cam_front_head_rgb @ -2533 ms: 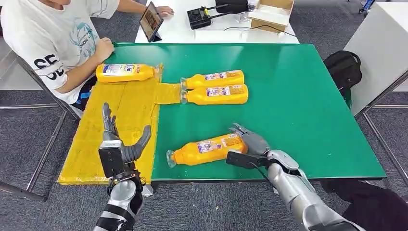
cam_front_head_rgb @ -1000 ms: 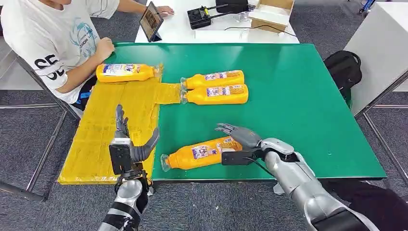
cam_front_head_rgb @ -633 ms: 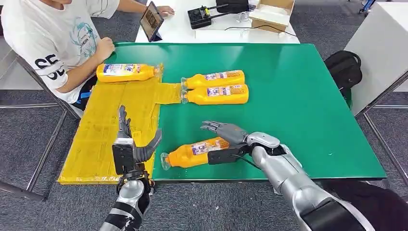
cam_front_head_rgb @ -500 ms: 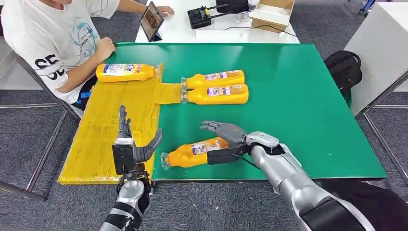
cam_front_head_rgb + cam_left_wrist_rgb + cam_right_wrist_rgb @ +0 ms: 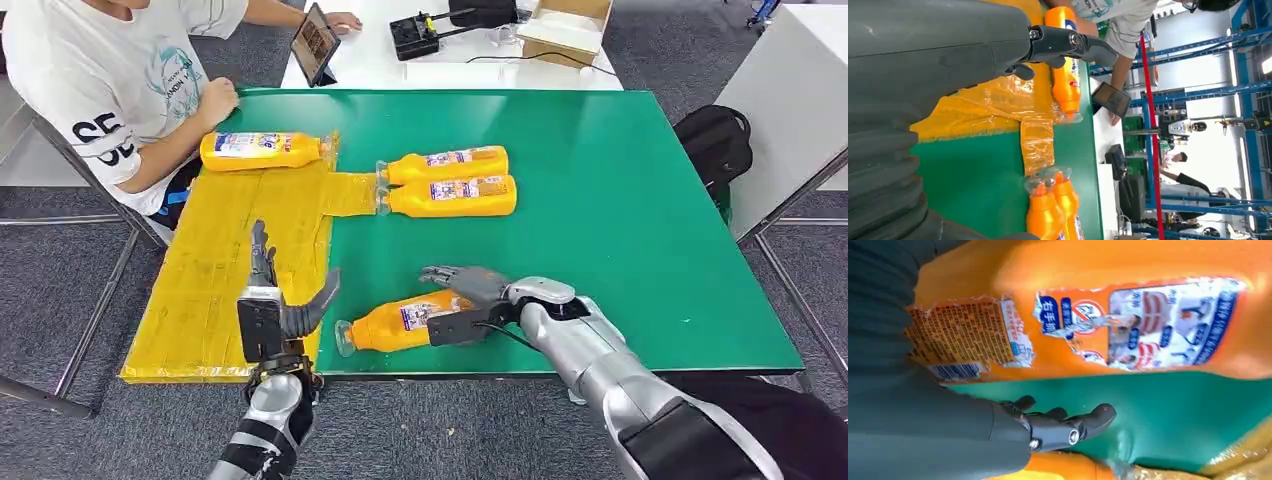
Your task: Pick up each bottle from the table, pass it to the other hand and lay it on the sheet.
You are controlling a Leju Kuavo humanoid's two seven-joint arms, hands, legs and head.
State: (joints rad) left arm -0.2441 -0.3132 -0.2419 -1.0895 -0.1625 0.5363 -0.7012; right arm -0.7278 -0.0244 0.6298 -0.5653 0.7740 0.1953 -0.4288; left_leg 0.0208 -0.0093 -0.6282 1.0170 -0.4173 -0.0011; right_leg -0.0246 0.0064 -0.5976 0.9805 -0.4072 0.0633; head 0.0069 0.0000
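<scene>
Note: right robot hand (image 5: 462,300) is open at near bottle (image 5: 400,322), fingers over top, thumb under; grip not closed, contact partly hidden. Bottle has slid from earlier spot along worktop (image 5: 640,240) near edge toward sheet (image 5: 215,270), neck now just beside it. Left robot hand (image 5: 275,300) spread, empty, has edged closer. Handover looks next; watch for slip.

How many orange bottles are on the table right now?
4: one on the yellow sheet at its far end, two side by side mid-table, one under the right hand near the front edge.
</scene>
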